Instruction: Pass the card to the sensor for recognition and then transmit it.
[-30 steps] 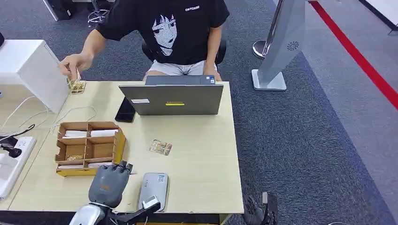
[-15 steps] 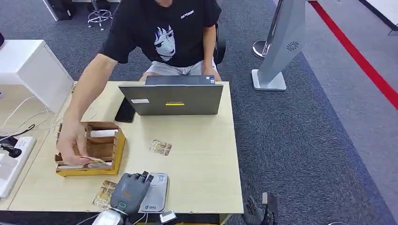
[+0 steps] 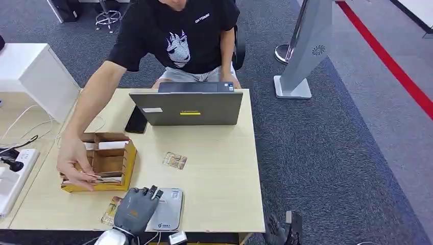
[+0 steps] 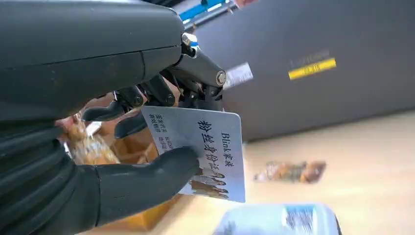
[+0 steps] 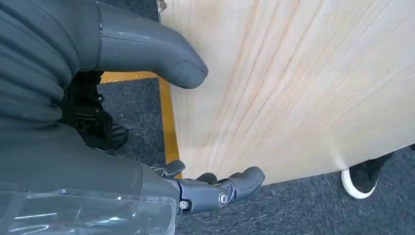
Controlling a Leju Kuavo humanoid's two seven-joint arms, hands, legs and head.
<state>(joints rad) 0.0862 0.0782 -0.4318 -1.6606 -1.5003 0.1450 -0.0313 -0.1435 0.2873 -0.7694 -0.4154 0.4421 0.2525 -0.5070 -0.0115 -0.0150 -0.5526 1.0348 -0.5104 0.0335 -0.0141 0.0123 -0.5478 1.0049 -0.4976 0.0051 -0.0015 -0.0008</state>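
Observation:
My left hand (image 3: 136,210) hovers at the table's near edge, over the left part of the grey sensor pad (image 3: 169,210). In the left wrist view its thumb and fingers pinch a silvery printed card (image 4: 209,145), held above the pad (image 4: 279,221). My right hand (image 5: 115,154) hangs beside the wooden table's side, fingers apart and holding nothing.
A person across the table reaches a hand (image 3: 74,162) into the compartmented cardboard box (image 3: 130,159), holding a card. Loose cards lie mid-table (image 3: 174,161) and beside my left hand (image 3: 111,211). A laptop (image 3: 189,107) and a phone (image 3: 136,120) sit at the back, a power strip (image 3: 13,179) far left.
My left hand moved right from the box's front to over the sensor pad. The person's hand came from the far left corner down into the box. A card now lies near my hand.

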